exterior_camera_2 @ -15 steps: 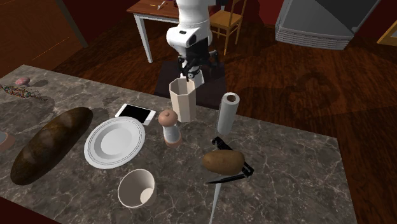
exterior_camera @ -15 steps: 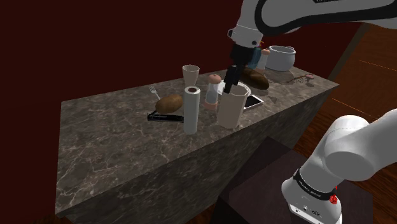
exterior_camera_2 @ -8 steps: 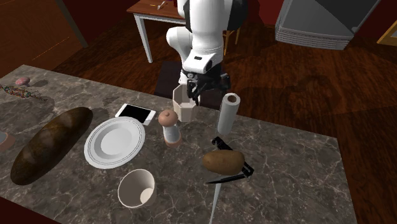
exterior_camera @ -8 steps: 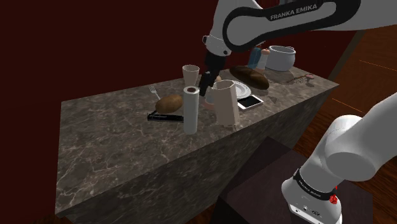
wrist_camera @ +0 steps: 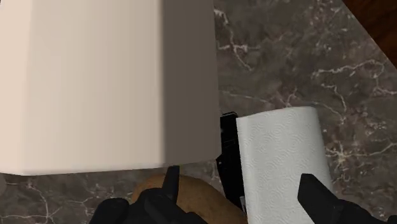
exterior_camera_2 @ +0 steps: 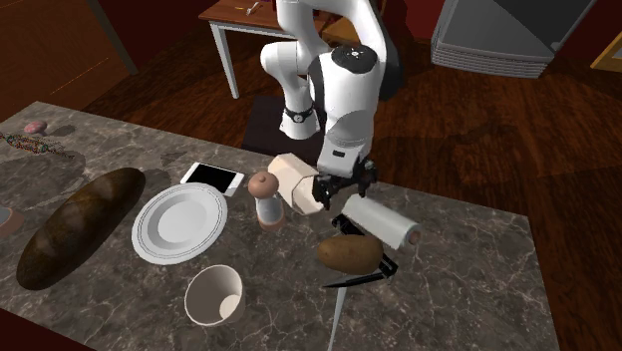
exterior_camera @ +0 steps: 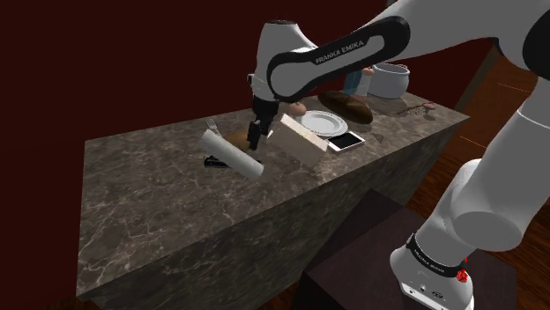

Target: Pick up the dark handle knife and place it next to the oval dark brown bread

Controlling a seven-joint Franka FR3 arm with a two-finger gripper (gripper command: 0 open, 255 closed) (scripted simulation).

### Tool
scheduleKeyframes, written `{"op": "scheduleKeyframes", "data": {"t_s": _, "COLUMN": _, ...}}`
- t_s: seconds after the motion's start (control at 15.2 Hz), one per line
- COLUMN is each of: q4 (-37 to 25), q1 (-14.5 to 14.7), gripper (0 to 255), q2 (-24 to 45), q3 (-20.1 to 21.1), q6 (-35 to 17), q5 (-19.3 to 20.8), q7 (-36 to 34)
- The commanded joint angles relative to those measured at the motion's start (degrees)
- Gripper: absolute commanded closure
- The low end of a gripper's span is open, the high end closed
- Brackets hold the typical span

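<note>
The step in hand looks like the approach to the grasp: the gripper hangs low over the marble counter with its fingers spread apart and nothing clasped between them. The dark handle knife lies flat on the counter, its black handle tucked between a rounded brown potato and a paper towel roll that lies on its side just under the gripper. A beige faceted cup is tipped over right beside the hand and crowds the wrist view. The long, darker loaf sits well apart, beyond the white plate. Next, I judge, the fingers must drop astride the handle without catching the roll or the cup, close, then lift and carry the knife to the bread
</note>
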State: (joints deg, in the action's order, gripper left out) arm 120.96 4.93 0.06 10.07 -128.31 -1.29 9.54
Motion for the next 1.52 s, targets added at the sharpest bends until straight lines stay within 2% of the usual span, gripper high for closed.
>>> {"op": "scheduleKeyframes", "data": {"t_s": 0.0, "q4": -2.1, "q1": 0.36, "gripper": 0, "q2": 4.3, "q3": 0.36, "q6": 1.69, "q5": 1.34, "q7": 0.0}}
{"op": "scheduleKeyframes", "data": {"t_s": 0.26, "q4": -7.53, "q1": 1.52, "gripper": 0, "q2": 11.66, "q3": 0.81, "q6": 0.02, "q5": 3.96, "q7": -0.44}}
{"op": "scheduleKeyframes", "data": {"t_s": 0.73, "q4": -5.91, "q1": 1.88, "gripper": 0, "q2": 15.08, "q3": 0.42, "q6": -4.95, "q5": 4.88, "q7": -1.05}}
{"op": "scheduleKeyframes", "data": {"t_s": 1.25, "q4": -5.91, "q1": 1.89, "gripper": 0, "q2": 15.08, "q3": 0.41, "q6": -4.95, "q5": 4.87, "q7": -1.04}}
{"op": "scheduleKeyframes", "data": {"t_s": 1.32, "q4": -5.93, "q1": 1.89, "gripper": 255, "q2": 15.08, "q3": 0.41, "q6": -4.94, "q5": 4.87, "q7": -1.04}}
{"op": "scheduleKeyframes", "data": {"t_s": 1.45, "q4": -5.95, "q1": 1.89, "gripper": 255, "q2": 15.11, "q3": 0.4, "q6": -4.95, "q5": 4.88, "q7": -1.04}}
